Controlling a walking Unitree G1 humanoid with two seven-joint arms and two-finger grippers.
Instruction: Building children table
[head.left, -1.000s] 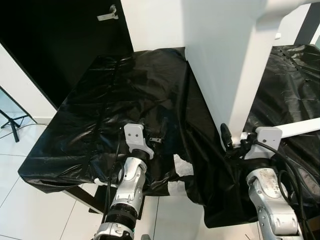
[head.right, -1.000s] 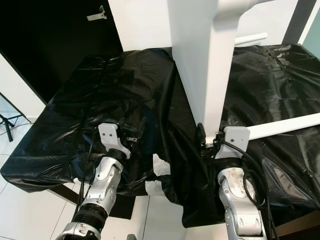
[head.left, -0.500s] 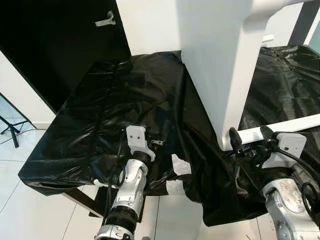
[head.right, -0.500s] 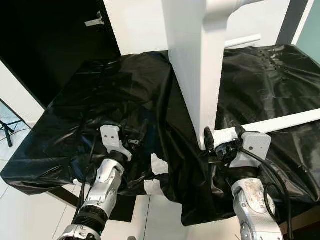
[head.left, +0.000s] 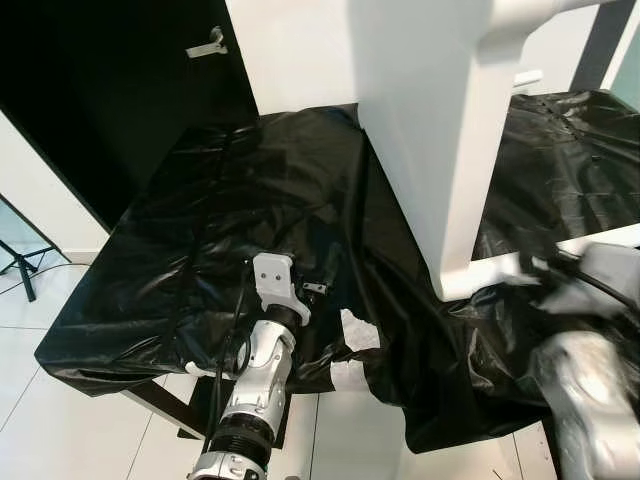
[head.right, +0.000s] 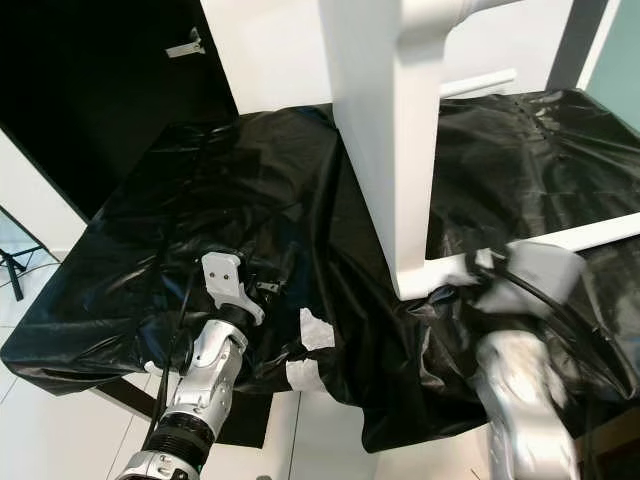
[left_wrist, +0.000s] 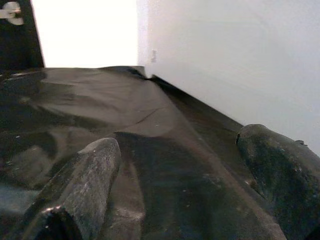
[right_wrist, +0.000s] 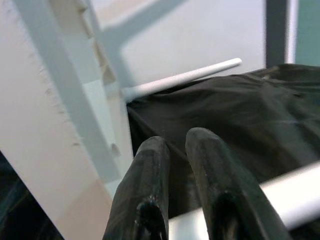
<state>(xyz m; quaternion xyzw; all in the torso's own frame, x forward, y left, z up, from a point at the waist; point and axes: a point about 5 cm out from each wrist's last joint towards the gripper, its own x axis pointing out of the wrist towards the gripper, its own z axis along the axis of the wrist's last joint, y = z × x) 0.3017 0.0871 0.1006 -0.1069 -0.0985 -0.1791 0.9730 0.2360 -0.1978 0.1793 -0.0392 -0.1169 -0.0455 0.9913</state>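
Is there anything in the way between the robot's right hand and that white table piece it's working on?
Nothing visible. The right hand sits right beside the white table frame, its fingers close together above a white bar. Between them lies just the black plastic sheet covering the surface.

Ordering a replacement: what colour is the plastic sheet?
Glossy black plastic sheet, clearest in the left eye view.

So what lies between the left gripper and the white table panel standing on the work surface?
Only crumpled black plastic sheeting: in the left eye view it runs bare from the left gripper across to the white table panel.
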